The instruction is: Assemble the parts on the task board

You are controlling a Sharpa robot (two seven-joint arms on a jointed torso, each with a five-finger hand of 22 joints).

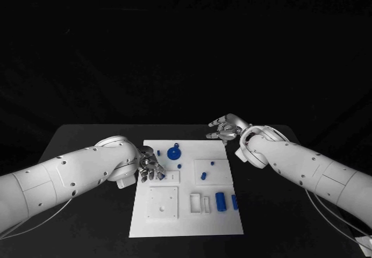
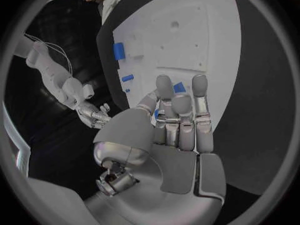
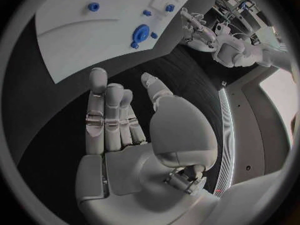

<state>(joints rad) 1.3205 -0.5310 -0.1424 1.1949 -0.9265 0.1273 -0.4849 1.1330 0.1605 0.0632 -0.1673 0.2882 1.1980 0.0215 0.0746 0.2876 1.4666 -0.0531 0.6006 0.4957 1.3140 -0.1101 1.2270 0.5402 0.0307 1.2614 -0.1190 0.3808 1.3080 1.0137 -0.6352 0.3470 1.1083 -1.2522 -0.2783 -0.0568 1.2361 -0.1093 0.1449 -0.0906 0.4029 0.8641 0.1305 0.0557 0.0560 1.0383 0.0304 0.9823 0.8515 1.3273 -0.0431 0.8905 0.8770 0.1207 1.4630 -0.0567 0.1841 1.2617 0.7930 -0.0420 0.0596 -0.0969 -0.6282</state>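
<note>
Blue parts (image 1: 220, 201) scatter across the task board (image 1: 186, 228); our left hand (image 1: 149, 166) hovers open at its left edge, our right hand (image 1: 226, 128) open at upper right, holding nothing. A careless reach could knock the round part (image 1: 174, 153).

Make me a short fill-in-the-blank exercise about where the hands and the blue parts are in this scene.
1. The task board lies on a table whose colour is ____.
2. The round blue part lies near the board's far edge, closer to the ____ hand.
3. The right hand holds ____.
4. The left hand is over the board's ____ edge.

Missing words: black; left; nothing; left
</note>
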